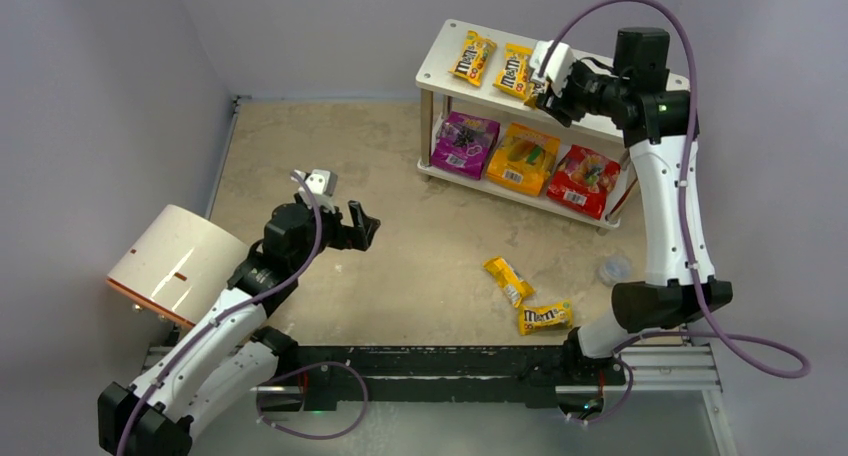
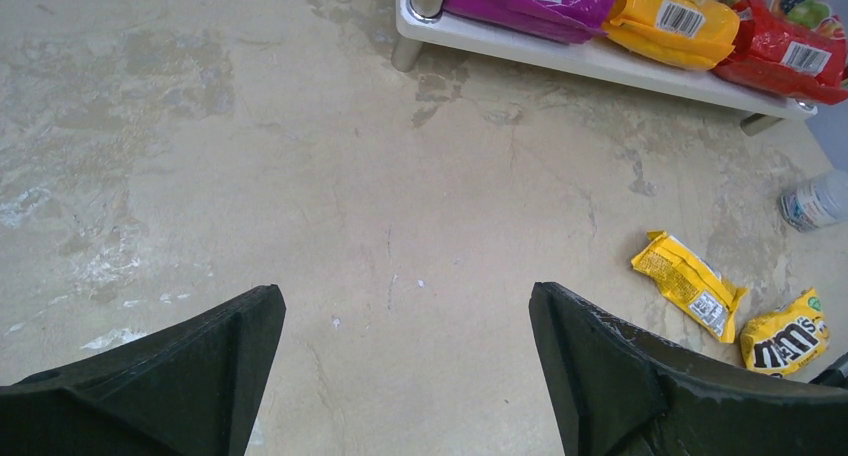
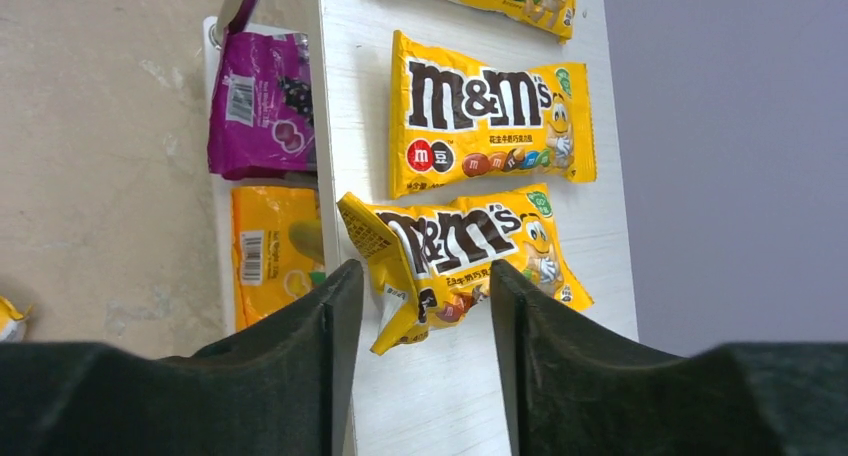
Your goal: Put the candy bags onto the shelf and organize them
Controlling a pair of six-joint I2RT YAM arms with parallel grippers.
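The shelf (image 1: 440,71) stands at the far right. Its lower board holds the purple (image 1: 465,144), orange (image 1: 522,158) and red (image 1: 584,180) pouches. Two yellow M&M's packets (image 1: 473,56) lie on the top board. My right gripper (image 3: 425,276) is open over the top board (image 3: 450,396). A third packet (image 3: 470,241) lies between its jaws with one corner curled up. Two more yellow packets (image 1: 507,279) (image 1: 545,317) lie on the table near the right arm. My left gripper (image 2: 407,306) is open and empty above bare table, left of them.
A white-and-tan cylinder (image 1: 178,261) lies at the left edge of the table beside the left arm. A small clear round object (image 1: 613,269) sits on the table near the right arm, below the shelf's right end. Walls close in at the back and sides.
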